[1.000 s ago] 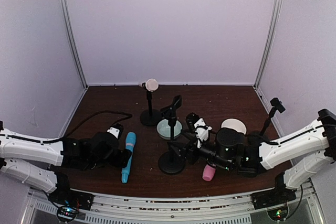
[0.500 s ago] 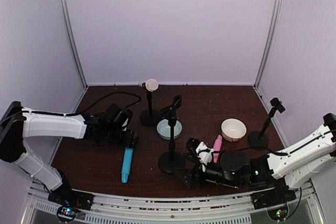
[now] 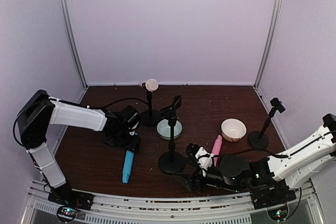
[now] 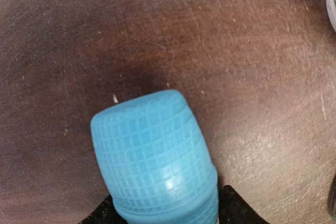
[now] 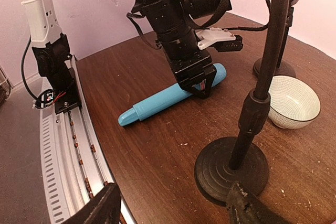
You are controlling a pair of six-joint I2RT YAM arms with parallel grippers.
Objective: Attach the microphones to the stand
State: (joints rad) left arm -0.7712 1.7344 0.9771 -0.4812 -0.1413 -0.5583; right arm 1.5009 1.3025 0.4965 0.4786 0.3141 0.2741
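The sky-blue microphone (image 3: pixel 127 160) lies flat on the table, left of the middle stand (image 3: pixel 171 135). My left gripper (image 3: pixel 131 144) comes down over the neck below the microphone's head (image 4: pixel 152 150), one black finger against each side, shut on it. The right wrist view shows the same grip (image 5: pixel 202 85) and the blue handle (image 5: pixel 157 104) on the wood. The cream microphone (image 3: pixel 151 84) sits in the back stand's clip. The pink microphone (image 3: pixel 216 148) lies just beyond my right wrist. My right gripper (image 3: pixel 185 170) is low near the front edge, open and empty (image 5: pixel 176 205), facing the middle stand's base (image 5: pixel 231 170).
A teal bowl (image 3: pixel 169 128) stands behind the middle stand and a cream bowl (image 3: pixel 233 128) to its right. A third stand (image 3: pixel 268 123) with an empty clip is at far right. A black cable (image 3: pixel 113 102) trails over the left of the table. The metal rail (image 5: pixel 63 150) runs along the front edge.
My left arm swung from the near left to the blue microphone's head, and its jaws narrowed around it. My right arm drew back toward the front edge.
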